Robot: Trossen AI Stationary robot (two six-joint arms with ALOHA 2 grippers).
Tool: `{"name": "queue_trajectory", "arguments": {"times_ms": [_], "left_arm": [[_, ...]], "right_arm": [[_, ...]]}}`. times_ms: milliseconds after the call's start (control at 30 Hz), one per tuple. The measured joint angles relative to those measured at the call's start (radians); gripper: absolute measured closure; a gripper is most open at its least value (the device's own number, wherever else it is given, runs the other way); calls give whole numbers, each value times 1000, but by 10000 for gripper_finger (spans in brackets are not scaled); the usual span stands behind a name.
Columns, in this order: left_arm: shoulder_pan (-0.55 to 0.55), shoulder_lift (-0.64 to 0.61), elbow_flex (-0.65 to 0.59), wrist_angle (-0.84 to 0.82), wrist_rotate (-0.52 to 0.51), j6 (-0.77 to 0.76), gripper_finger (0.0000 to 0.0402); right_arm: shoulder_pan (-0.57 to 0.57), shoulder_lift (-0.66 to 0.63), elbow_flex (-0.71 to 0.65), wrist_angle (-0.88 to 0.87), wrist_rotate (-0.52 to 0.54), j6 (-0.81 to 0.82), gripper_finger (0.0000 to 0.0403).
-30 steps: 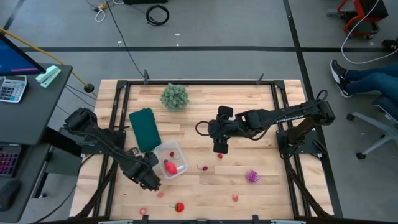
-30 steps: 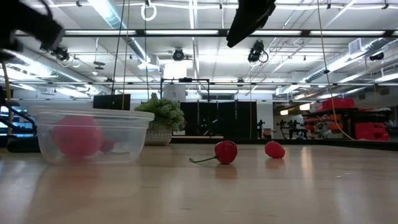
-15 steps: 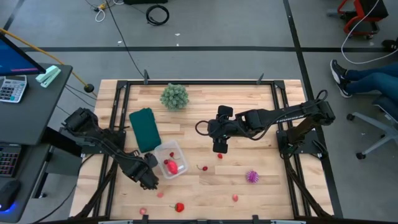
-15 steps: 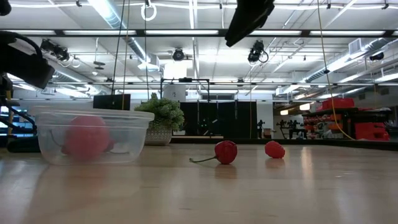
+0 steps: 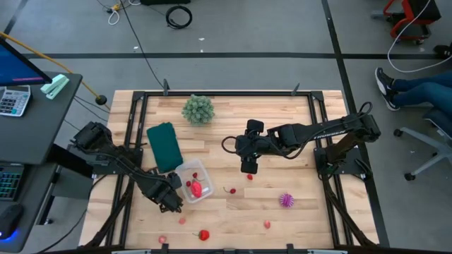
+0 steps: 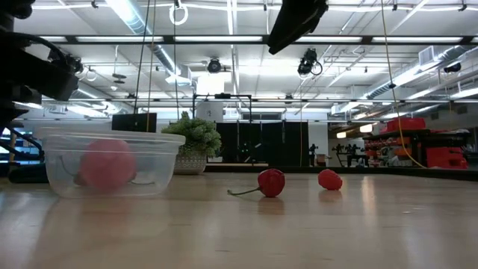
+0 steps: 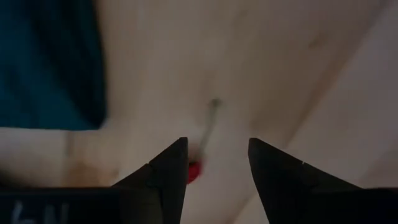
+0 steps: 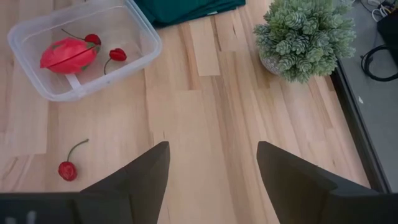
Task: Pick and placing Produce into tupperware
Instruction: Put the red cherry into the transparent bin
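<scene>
Inside the clear tupperware (image 8: 81,53) lie a large pink-red fruit (image 8: 67,55) and two small stemmed red pieces (image 8: 115,55), so the job looks partly done. Loose on the wooden table (image 5: 282,141) are a stemmed cherry (image 5: 232,190), a small red piece (image 5: 249,176), the spiky purple piece (image 5: 286,200) and more red bits near the front edge (image 5: 203,235). Left gripper (image 5: 168,200) hangs beside the container's corner with fingers apart and empty; right gripper (image 5: 248,166) hovers mid-table, spread wide, gripping nothing.
</scene>
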Motion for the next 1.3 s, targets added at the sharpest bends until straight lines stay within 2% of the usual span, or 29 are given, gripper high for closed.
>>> {"name": "queue_trajectory", "arguments": {"times_ms": [400, 867, 1000, 1200, 1300], "left_arm": [[2, 2, -10, 25, -18, -8, 234], [0, 70, -6, 20, -27, -12, 244], [0, 71, -9, 43, -21, -13, 278], [-1, 72, -8, 69, -16, -39, 386], [-1, 76, 14, 54, -18, -61, 390]], "right_arm": [[0, 0, 0, 0, 0, 3, 152], [0, 0, 0, 0, 0, 3, 152], [0, 0, 0, 0, 0, 4, 152], [0, 0, 0, -1, 0, 4, 152], [0, 0, 0, -1, 0, 5, 152]]}}
